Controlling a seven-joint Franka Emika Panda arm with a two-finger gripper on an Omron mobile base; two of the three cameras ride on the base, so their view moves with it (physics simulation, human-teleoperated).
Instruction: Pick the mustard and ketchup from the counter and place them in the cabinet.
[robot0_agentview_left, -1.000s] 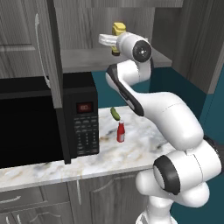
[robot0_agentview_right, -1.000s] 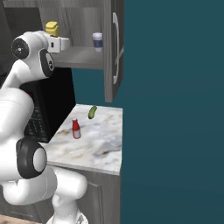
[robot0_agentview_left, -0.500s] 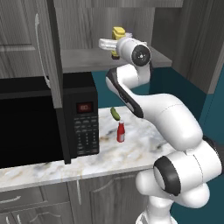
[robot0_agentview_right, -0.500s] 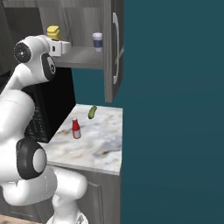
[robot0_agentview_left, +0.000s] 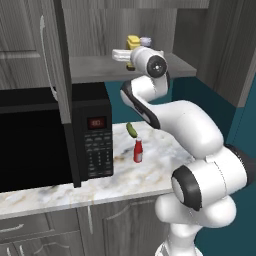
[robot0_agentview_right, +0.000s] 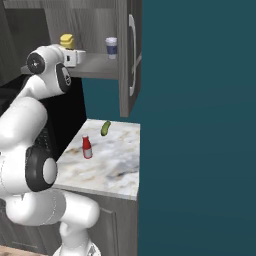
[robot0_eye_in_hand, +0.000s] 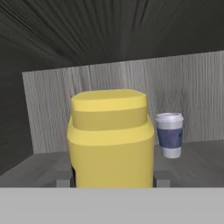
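the mustard (robot0_eye_in_hand: 110, 138) is held upright in the gripper just above the shelf inside the cabinet (robot0_agentview_left: 100, 67), near the shelf's front, with the paper cup (robot0_eye_in_hand: 169, 134) on the same shelf — farther back and off to its right in the hand view. the gripper (robot0_eye_in_hand: 113, 180) sits level with the shelf, a finger on either side of the mustard's middle. below the shelf, the microwave (robot0_agentview_left: 45, 137) rests on the counter (robot0_agentview_left: 125, 176) at its left end. the ketchup (robot0_agentview_left: 138, 150) stands upright on the counter just right of the microwave, and the pickle (robot0_agentview_left: 131, 130) lies behind it — near, not touching. the cabinet door (robot0_agentview_right: 129, 55) hangs open at the shelf's right.
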